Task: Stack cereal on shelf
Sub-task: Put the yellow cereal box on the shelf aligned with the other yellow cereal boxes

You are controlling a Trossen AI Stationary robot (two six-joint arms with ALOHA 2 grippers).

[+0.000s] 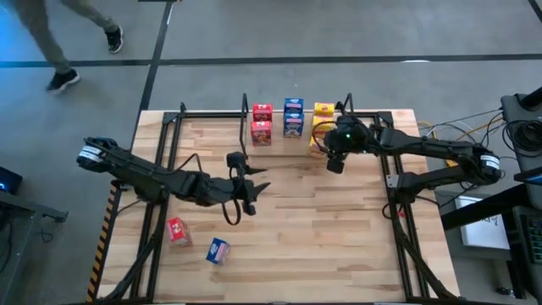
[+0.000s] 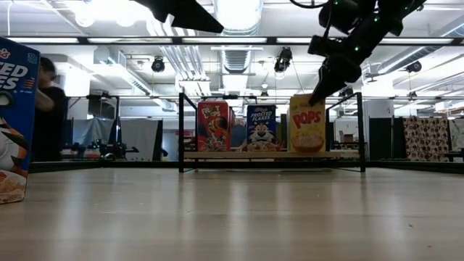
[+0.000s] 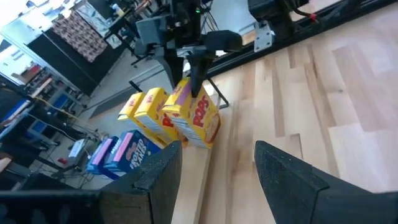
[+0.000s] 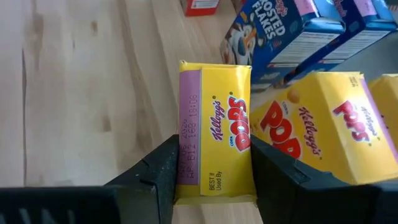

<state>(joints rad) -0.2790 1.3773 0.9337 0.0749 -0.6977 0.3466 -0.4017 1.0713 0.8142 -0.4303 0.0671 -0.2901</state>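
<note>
The shelf (image 1: 212, 113) stands at the table's far edge. On it are red cereal boxes (image 1: 262, 124), blue ones (image 1: 293, 119) and two yellow ones (image 1: 323, 110); in the low view they stand upright on the board (image 2: 341, 154). My right gripper (image 1: 332, 161) is shut on another yellow box (image 4: 214, 124) at the shelf's front right. My left gripper (image 1: 258, 191) hovers open over the table's middle, its fingers (image 3: 292, 180) bare. A red box (image 1: 176, 230) and a blue box (image 1: 218, 250) lie on the table near the left front. My right gripper pinches the yellow box between its two fingers at the box's upper end (image 4: 214, 186). One finger (image 4: 155, 174) is on the side next to the purple panel, the other on the opposite side. The fingers (image 3: 198, 81) slant down from above. The box (image 3: 199, 121) hangs tilted below them by the shelf's front edge; whether its lower end rests there I cannot tell.
Black frame rails (image 1: 157, 203) run along the table's left and right sides (image 1: 398, 212). A large blue box (image 2: 14, 119) stands close to the low camera. A person (image 1: 59, 42) walks beyond the table's far left. Cables (image 1: 466, 131) lie at the right.
</note>
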